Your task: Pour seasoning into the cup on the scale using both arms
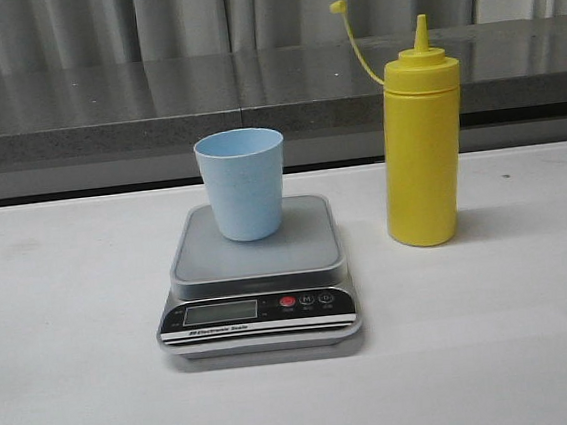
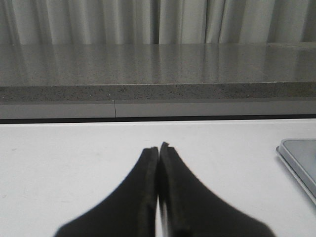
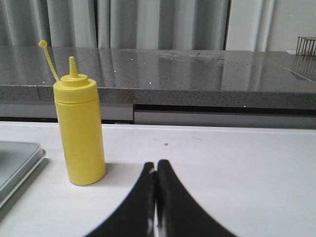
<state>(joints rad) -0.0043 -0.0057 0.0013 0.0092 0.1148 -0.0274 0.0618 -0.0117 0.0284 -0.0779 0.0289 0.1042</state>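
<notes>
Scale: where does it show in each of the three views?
Front view: the scale sits centre, pale blue cup on its platform.
Left wrist view: only a platform corner at the right edge.
Right wrist view: only a platform corner at the left edge.
Shared landmark: the grey stone ledge behind the table.

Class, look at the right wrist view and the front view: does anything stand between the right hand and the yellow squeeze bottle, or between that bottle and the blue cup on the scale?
Nothing visible does. Only bare table separates the right hand from the yellow squeeze bottle, and bottle from blue cup on the scale.
</notes>
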